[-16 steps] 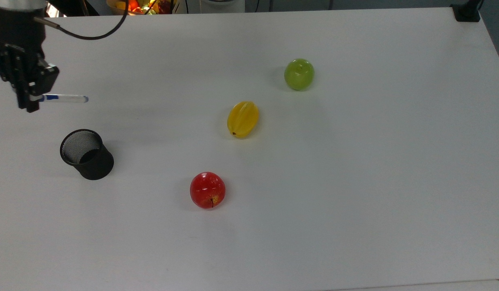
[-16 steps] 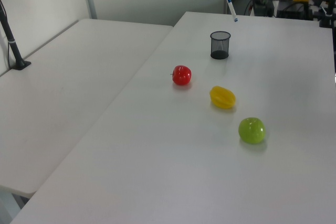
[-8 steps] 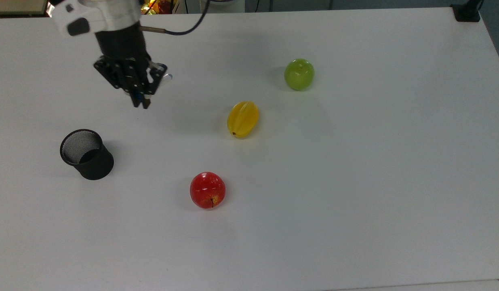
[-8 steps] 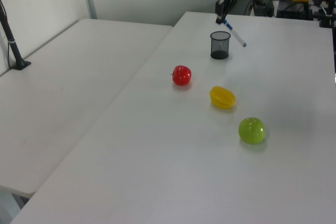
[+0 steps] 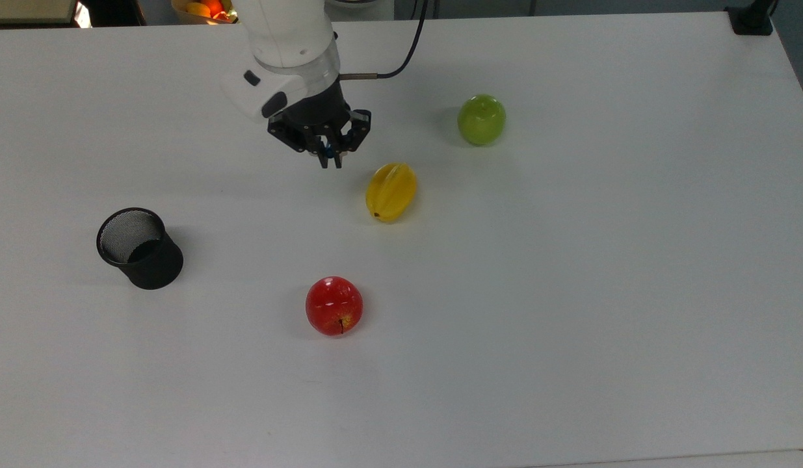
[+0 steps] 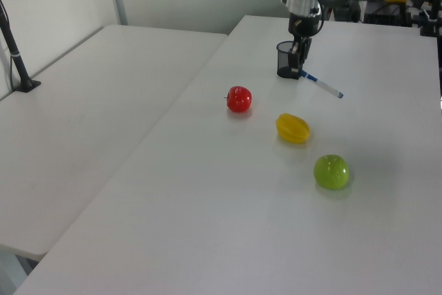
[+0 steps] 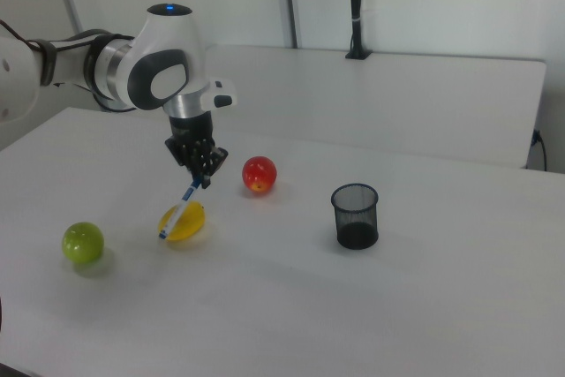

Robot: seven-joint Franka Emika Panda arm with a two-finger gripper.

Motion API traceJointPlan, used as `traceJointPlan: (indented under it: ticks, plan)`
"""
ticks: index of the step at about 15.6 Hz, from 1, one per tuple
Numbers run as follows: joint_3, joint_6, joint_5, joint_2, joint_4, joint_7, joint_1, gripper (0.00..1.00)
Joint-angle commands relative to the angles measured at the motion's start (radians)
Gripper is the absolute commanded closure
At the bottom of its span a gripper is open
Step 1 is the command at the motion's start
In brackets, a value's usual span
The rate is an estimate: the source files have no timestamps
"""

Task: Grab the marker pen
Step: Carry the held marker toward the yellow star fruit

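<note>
Top view: a white counter carries four items, with one white robot arm above it.

- Gripper: black, pointing down, held above the counter just to the top view's left of the yellow fruit. Its fingers are closed on the marker pen near the blue-capped end.
- Marker pen: off the counter, in the gripper. In the left view it slants down and toward the left view's right from the fingers, white barrel with blue marks. In the right view it hangs down toward the right view's left, its lower end in front of the yellow fruit. From the top view little of it shows beyond a bit of blue between the fingers.
- Yellow fruit: ridged, lying near the middle of the counter.
- Green apple: up and to the top view's right of the yellow fruit, apart from it.
- Red apple: below the yellow fruit in the top view, well apart.
- Black mesh cup: upright, open mouth up, at the top view's left, well apart from the fruit.
</note>
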Motion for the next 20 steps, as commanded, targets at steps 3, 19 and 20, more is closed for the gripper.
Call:
traceJointPlan:
  ticks: [3, 19, 20]
  plan:
    - [0.06, -0.086, 0.003, 0.009, -0.047, -0.084, 0.014, 1.0]
    - [0.086, -0.131, -0.02, 0.023, -0.06, -0.08, 0.014, 1.0]
    - [0.086, -0.132, -0.019, 0.023, -0.06, -0.075, 0.017, 1.0]
